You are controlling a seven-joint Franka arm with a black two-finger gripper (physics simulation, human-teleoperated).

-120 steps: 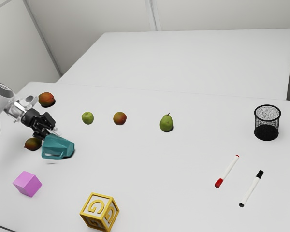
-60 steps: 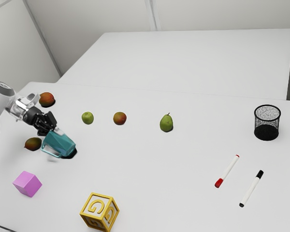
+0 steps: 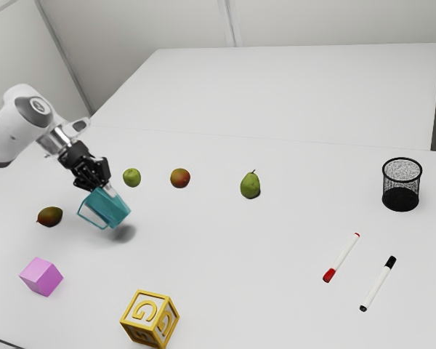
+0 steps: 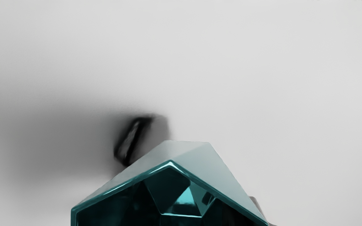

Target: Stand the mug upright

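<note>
The gripper (image 3: 104,186) grasps the mug (image 3: 110,209), which hangs tilted above the table (image 3: 232,262), and letting go before it sits flat and level would likely make it topple onto its side.

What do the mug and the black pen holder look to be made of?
The mug looks like glossy teal ceramic or hard plastic; bright highlights line its rim, but which is unclear. The pen holder seems dark-coated metal mesh, judging by its fine see-through wall.
</note>
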